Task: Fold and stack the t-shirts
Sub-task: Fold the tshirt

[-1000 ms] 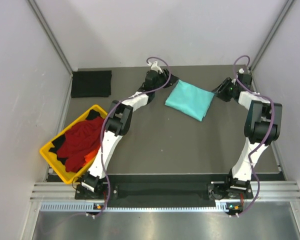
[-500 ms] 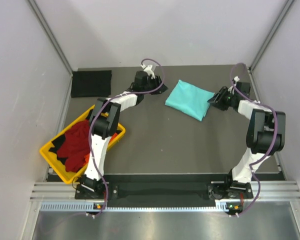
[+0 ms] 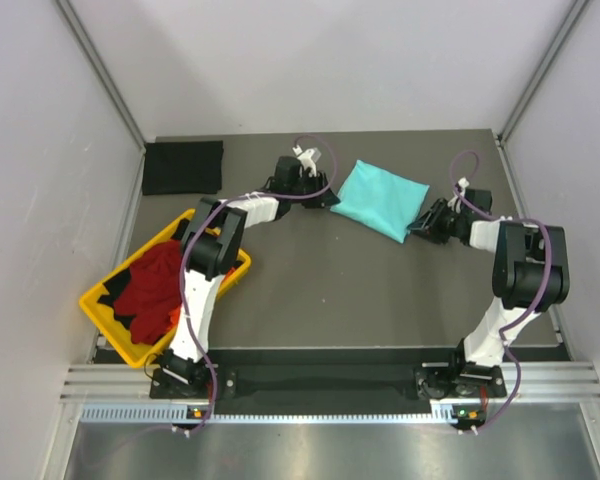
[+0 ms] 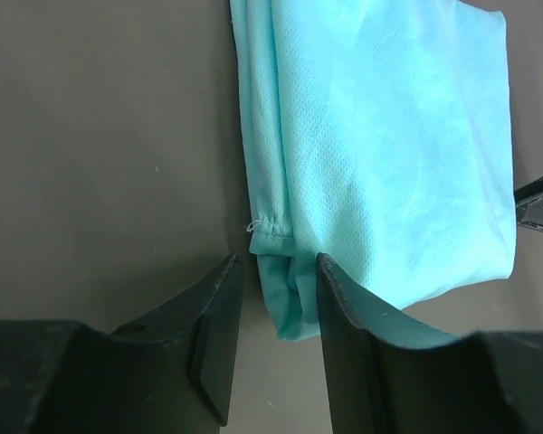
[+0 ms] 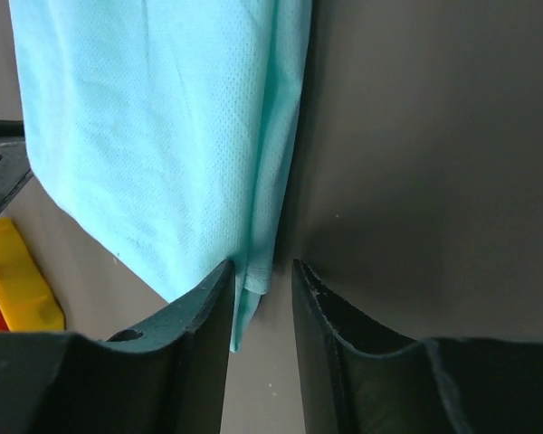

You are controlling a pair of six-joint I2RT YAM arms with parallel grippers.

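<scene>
Movement around the mint-teal t-shirt (image 3: 383, 198), lying folded at the back middle of the desk (image 3: 310, 280). Flanked now at both ends: left hand (image 4: 276, 267) swung in astride its left corner, right hand (image 5: 262, 271) dropped to the near-right corner, both narrowing but not yet clenched, cloth between the jaws. Probably a two-handed carry next.

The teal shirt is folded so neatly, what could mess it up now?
The left jaws and right jaws each straddle just a thin corner of the folded teal shirt. They might pinch only some layers, so the fold could flop open when lifted. A corner might slip out, leaving the shirt dangling from one side.
</scene>
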